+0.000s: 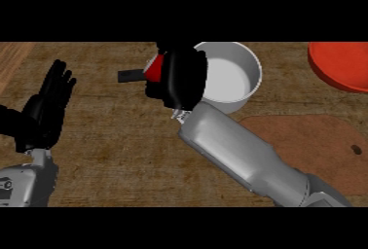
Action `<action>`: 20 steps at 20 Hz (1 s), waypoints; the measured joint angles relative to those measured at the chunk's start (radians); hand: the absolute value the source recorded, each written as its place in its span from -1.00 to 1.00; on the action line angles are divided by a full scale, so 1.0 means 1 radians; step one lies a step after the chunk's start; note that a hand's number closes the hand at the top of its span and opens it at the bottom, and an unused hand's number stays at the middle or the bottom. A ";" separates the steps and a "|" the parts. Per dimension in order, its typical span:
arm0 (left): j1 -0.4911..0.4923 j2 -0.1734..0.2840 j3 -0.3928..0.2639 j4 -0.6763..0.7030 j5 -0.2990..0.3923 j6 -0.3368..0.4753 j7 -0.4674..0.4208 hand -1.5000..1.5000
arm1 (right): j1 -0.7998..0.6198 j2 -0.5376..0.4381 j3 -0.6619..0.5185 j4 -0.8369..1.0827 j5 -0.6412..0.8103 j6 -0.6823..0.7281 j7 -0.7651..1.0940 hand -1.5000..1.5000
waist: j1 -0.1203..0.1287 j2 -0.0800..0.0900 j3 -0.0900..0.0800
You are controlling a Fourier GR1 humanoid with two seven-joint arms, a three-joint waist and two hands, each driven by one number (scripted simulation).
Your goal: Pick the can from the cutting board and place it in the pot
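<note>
My right hand (179, 78) curls round the red can (155, 66), holding it at the left rim of the white pot (233, 73). So little of the can shows past my fingers that I cannot tell its long axis, nor read any label. The cutting board (316, 146) lies right of my forearm. My left hand (45, 109) rests open, fingers up, far left.

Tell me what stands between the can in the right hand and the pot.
Nothing visible does. The right hand holds the red can at the left rim of the white pot, whose inside shows bare. The left hand rests open at far left.
</note>
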 measured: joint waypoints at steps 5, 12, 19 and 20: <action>-0.010 -0.013 -0.007 0.002 -0.014 0.015 0.007 0.00 | -0.033 0.003 -0.030 0.181 0.037 -0.008 -0.021 1.00 | -0.004 0.003 0.001; -0.006 -0.016 -0.008 -0.005 -0.016 0.006 0.003 0.00 | -0.038 0.007 -0.115 0.388 -0.077 -0.103 -0.128 -1.00 | 0.012 0.010 0.001; -0.021 -0.019 -0.009 0.009 -0.010 -0.011 -0.013 0.00 | 0.023 0.010 -0.216 0.438 -0.315 -0.186 -0.330 -1.00 | 0.033 0.018 0.003; -0.031 -0.017 -0.009 0.010 -0.010 -0.011 -0.005 0.00 | 0.028 0.010 -0.227 0.433 -0.356 -0.193 -0.366 -1.00 | 0.035 0.019 0.003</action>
